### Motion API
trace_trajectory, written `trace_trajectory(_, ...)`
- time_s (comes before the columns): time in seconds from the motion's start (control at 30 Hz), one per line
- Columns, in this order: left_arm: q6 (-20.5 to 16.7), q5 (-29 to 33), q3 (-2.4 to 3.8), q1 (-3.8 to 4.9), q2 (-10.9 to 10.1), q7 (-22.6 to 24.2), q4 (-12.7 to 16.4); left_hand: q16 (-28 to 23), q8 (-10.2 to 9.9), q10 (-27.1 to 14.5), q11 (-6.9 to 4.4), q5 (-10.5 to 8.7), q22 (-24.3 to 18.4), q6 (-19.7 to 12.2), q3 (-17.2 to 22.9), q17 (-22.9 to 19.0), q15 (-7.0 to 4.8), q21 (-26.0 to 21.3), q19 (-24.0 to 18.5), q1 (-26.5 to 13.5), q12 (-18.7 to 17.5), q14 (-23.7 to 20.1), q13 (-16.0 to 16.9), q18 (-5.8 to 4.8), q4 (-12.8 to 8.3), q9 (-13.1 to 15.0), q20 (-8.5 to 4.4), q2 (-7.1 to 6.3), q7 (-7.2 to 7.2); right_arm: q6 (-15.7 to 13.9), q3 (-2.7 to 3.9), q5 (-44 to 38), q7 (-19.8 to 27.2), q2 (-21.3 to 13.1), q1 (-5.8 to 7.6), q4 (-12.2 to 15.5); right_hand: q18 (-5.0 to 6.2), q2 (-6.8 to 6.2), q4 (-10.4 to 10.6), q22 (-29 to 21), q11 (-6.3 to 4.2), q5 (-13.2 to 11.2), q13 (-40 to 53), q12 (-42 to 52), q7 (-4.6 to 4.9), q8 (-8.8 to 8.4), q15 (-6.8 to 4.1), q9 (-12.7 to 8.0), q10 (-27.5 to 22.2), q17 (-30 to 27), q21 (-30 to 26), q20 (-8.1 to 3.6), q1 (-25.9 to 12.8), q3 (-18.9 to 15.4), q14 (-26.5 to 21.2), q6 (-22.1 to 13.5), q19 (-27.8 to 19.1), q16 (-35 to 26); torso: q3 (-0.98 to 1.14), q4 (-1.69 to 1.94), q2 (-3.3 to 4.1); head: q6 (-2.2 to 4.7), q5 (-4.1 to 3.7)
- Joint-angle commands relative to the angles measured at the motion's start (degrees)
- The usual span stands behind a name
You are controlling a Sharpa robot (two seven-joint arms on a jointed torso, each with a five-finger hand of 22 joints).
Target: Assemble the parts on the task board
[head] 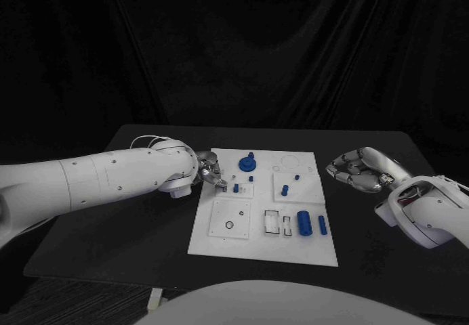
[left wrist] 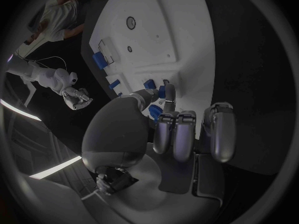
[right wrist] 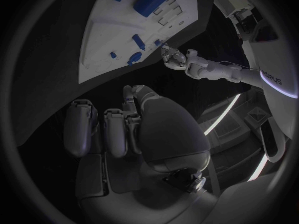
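A black curtain [head: 254, 61] hangs across the whole back of the scene, falling in soft vertical folds. In front of it sits the black table [head: 117, 230], its matte top dark and its far corners just catching the eye against the drapery. Below the table's near left corner there's a strip of dark floor [head: 59, 305], and a pale table leg [head: 155, 298] drops down to it. The light is dim and even, and bright curved light strips [right wrist: 218, 117] glow in the right wrist view.
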Motion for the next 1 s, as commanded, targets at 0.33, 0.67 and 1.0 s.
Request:
trace_trajectory(0.33,13.0,0.6,0.09,3.81,1.0,-6.2,-0.8,0.1,0.1,6.1,-0.24,-0.60,11.5,-0.2,2.1,15.1,-0.23,-0.5,-0.6,-0.6,0.2,6.0,15.1,0.52,-1.8,0.2,-0.17,-0.13,-0.50,0.2,0.03,-0.1,-1.2,-0.2,-0.12,0.2,0.04,0.04,0.0,10.8,-0.25,0.2,15.0,0.1,0.25,-0.20,-0.39,0.1,6.1,9.5,-0.3,-0.34,-0.4,0.4,4.6,0.1,0.9,-0.4,0.01,-0.04,-0.01,-0.01,0.12)
trace_trajectory(0.67,21.8,0.6,0.10,5.80,4.9,-7.7,-5.2,0.1,-0.3,6.1,-0.11,-2.29,11.4,-0.6,2.9,15.1,-0.10,-1.0,-1.1,-1.4,0.2,6.0,15.1,0.64,-2.5,0.4,-0.08,-0.19,-0.40,0.3,0.03,-0.1,-1.3,-0.1,-0.12,0.3,0.04,0.04,0.0,10.8,-0.25,0.2,15.0,0.1,0.25,-0.20,-0.39,0.1,6.1,9.5,-0.3,-0.34,-0.4,0.4,4.6,0.1,0.9,-0.4,-0.01,-0.03,0.11,-0.01,-0.05)
trace_trajectory(1.0,24.2,0.6,0.10,6.04,8.5,-7.4,-9.4,0.1,-0.8,6.1,0.01,-4.20,11.3,-0.8,3.5,15.1,0.01,-1.1,-1.2,-2.1,0.2,6.0,15.1,0.67,-3.1,0.5,0.02,0.21,-0.29,0.5,0.03,-0.1,-1.2,0.1,-0.12,0.1,0.04,0.05,0.0,10.8,-0.25,0.2,15.0,0.1,0.25,-0.19,-0.39,0.1,6.1,9.5,-0.3,-0.34,-0.5,0.5,4.6,0.1,0.9,-0.4,0.01,0.00,0.03,-0.01,0.09)
